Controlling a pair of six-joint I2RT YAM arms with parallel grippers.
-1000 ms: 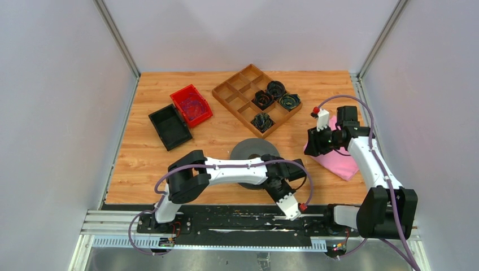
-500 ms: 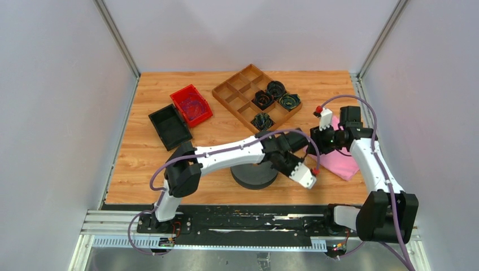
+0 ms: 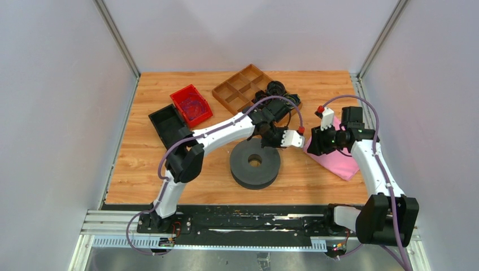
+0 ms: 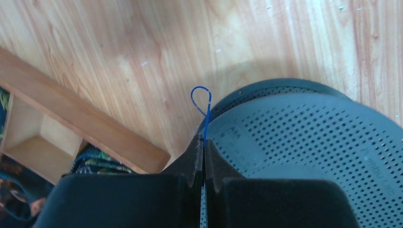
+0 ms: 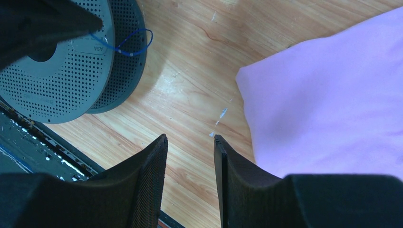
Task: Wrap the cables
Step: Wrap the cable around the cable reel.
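My left gripper [image 4: 204, 142] is shut on a thin blue cable [image 4: 202, 97]. A small loop of the cable sticks out past the fingertips, over the far edge of the dark grey spool [image 4: 304, 137]. In the top view the left gripper [image 3: 265, 132] hangs between the spool [image 3: 255, 164] and the wooden tray [image 3: 237, 93]. The cable loop [image 5: 128, 45] and spool [image 5: 57, 71] also show in the right wrist view. My right gripper [image 5: 190, 138] is open and empty above bare table, beside the pink cloth [image 5: 332, 95]. It is right of the spool in the top view [image 3: 312, 142].
The wooden divided tray [image 4: 71, 114] holds coiled dark cables [image 3: 277, 87] in its right compartments, partly hidden by my left arm. A red bin [image 3: 191, 105] and a black bin [image 3: 169, 127] stand at the back left. The pink cloth [image 3: 339, 158] lies at the right.
My left arm has swung from the near side of the spool round its right side to its far side, near the tray. The spool is now uncovered. The right arm has barely moved.
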